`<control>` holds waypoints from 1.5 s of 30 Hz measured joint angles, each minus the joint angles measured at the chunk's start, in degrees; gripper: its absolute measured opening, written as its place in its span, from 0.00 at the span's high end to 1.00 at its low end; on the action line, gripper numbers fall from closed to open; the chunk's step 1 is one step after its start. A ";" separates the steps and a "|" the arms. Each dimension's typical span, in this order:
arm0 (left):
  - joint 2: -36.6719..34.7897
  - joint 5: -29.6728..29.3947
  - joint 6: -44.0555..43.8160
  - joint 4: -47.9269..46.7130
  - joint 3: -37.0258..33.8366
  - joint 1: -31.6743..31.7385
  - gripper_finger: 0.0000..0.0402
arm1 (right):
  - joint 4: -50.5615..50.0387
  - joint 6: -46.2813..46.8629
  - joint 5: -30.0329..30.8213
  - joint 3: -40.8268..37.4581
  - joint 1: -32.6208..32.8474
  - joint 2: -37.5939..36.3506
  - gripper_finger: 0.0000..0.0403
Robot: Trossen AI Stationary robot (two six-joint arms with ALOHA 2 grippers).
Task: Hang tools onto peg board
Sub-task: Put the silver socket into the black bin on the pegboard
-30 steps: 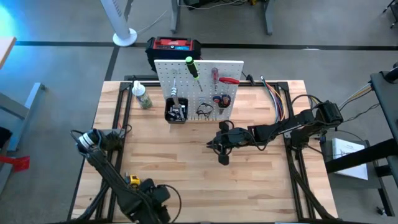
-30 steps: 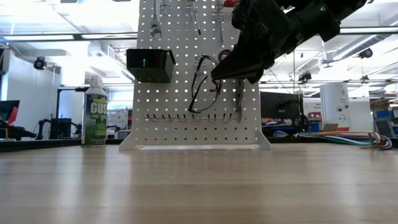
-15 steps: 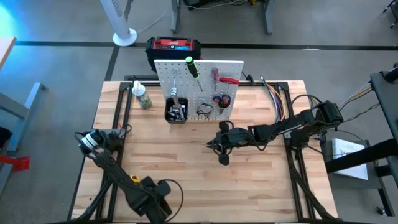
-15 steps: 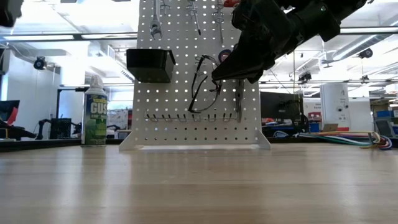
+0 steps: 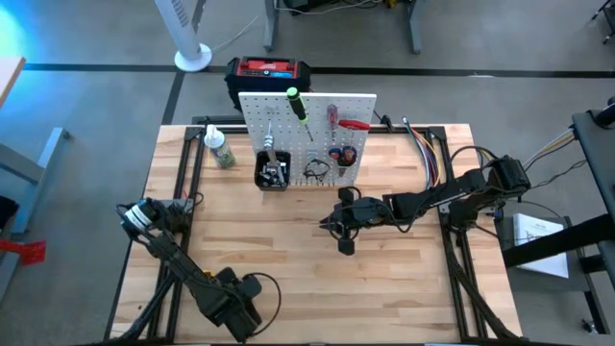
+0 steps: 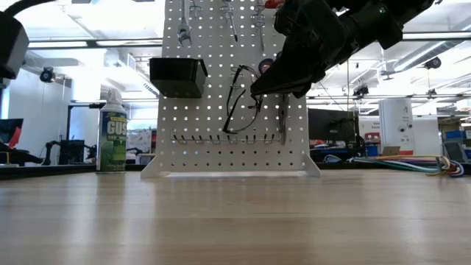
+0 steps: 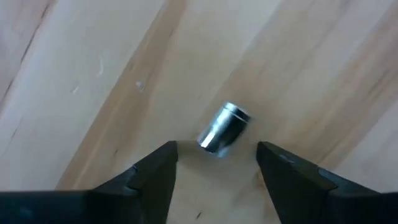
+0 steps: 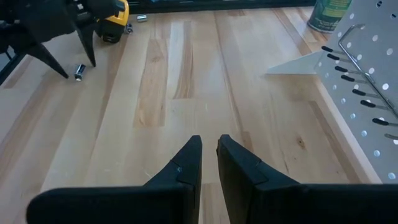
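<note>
The white peg board [image 5: 307,125] stands upright at the table's far side. A green-handled screwdriver [image 5: 296,104], red-handled tools [image 5: 351,123], a wrench [image 6: 184,29] and black-framed glasses [image 6: 239,103] hang on it, beside its black bin [image 5: 272,173]. My left gripper [image 7: 217,158] is open at the near left, pointing down, one finger on each side of a small silver socket [image 7: 222,127] that lies on its side on the table. The fingers do not touch it. A yellow tape measure [image 8: 115,11] sits just beyond it. My right gripper [image 8: 208,155] is shut and empty, raised in front of the board [image 6: 283,73].
A green-labelled bottle [image 5: 219,149] stands left of the board, and a red-and-black box [image 5: 269,75] sits behind it. A second small silver piece [image 8: 142,17] lies near the tape measure. Coloured cables [image 5: 428,154] run along the far right. Bare wood lies mid-table.
My left arm has shifted over the table's near left corner, its gripper moving down toward the table. It now covers the tape measure in the high view. A dark part of it has come into the low view's top left. My right arm has kept still.
</note>
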 joint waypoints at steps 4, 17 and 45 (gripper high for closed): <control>-0.09 -0.40 2.45 0.78 -0.42 0.35 0.59 | -0.04 0.59 0.00 -0.02 0.00 0.00 0.91; 0.10 -4.23 -0.24 -11.11 2.90 0.76 0.85 | -0.29 1.05 -0.02 -0.02 -0.02 0.00 0.91; 7.37 -12.18 66.03 -3.32 4.72 17.09 0.56 | -11.97 5.03 -0.07 -0.11 0.26 0.00 0.91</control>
